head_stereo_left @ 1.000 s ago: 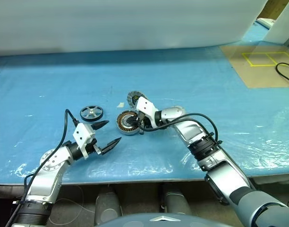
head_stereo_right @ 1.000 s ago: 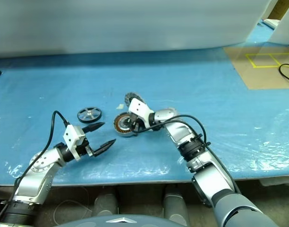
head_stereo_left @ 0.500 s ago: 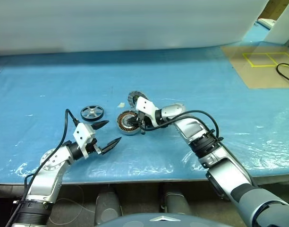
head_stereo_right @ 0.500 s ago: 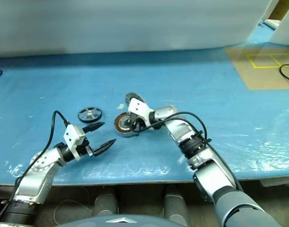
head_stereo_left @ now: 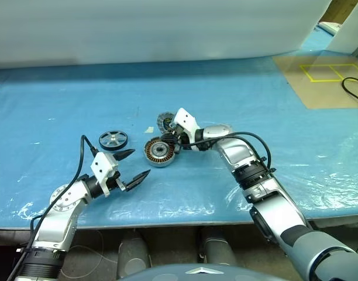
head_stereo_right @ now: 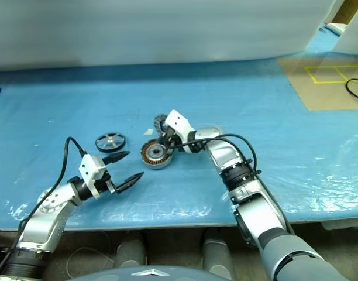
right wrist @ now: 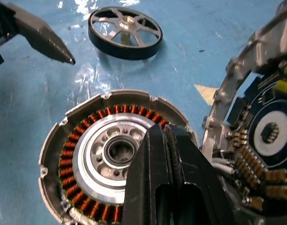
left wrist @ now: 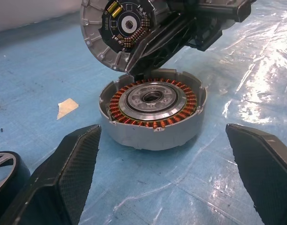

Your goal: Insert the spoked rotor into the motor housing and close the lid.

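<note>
Left eye view: dark-rimmed, silver-spoked rotor flat, just beyond spread-jawed left gripper. Right gripper clenched empty, propping tilted round grey metal lid beside copper-wound silver housing.

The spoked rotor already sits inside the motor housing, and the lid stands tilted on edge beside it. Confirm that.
Wrong on the rotor. The spoked rotor lies on the blue sheet apart from the motor housing, whose centre is still empty, as the right wrist view shows. The lid does stand tilted on edge beside the housing.
</note>
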